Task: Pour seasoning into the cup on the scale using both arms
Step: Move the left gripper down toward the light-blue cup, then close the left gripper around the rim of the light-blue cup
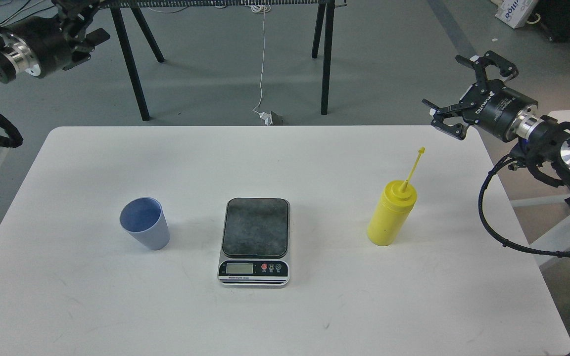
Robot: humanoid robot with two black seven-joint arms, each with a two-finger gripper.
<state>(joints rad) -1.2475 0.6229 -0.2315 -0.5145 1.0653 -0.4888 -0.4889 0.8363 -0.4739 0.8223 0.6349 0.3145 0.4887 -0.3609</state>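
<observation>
White table [314,163] carries the cup [145,223] at left, scale [255,241] centre, yellow bottle [391,213] at right, all apart. Scale lettering too small to read. Right gripper [455,96] open, above table's edge. Left gripper [84,29]: open.

Lab — white table [314,316], trestle legs [325,54], floor cable [263,59].

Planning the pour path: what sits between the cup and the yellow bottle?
In the head view, only the scale stands between the cup and the seasoning; its platform is bare.
</observation>
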